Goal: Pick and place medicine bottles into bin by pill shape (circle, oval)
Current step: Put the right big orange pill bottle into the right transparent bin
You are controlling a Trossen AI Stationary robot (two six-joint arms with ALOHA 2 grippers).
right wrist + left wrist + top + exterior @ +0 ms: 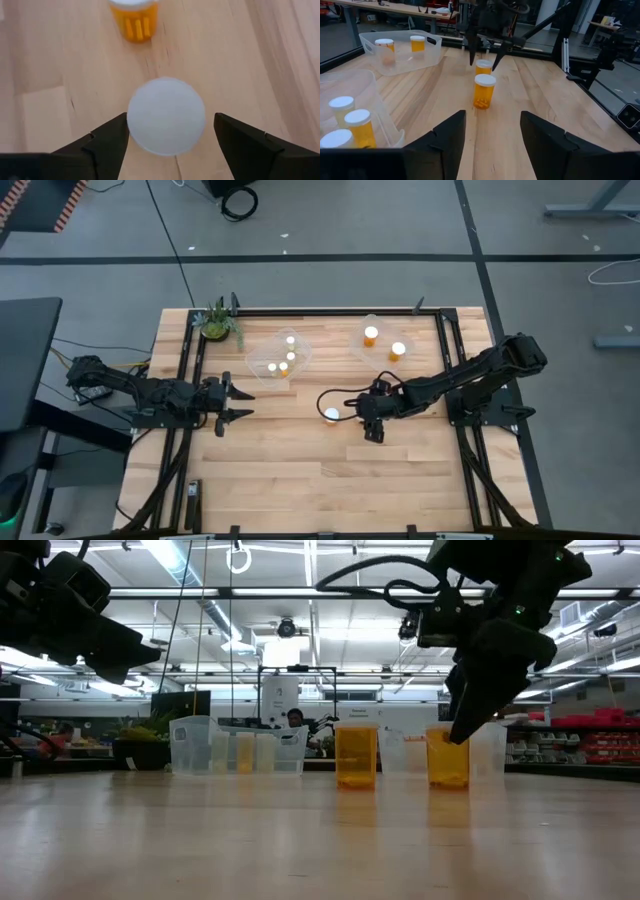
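Note:
Two orange medicine bottles with white caps stand upright on the wooden table. One [332,415] stands free and also shows in the left wrist view [484,90]. The other [166,115] stands right below my right gripper [170,119], which is open and points down, one finger on either side of the cap. The gripper [372,425] hides this bottle in the high view; it shows in the low view [447,755]. My left gripper [492,135] is open and empty at the table's left [238,403], pointing toward the two bottles.
Two clear bins stand toward the far edge. The left bin [262,360] holds four bottles, the right bin [362,350] holds two. A small potted plant [217,322] stands at the far left corner. Black frame rails [452,350] run along the table's sides.

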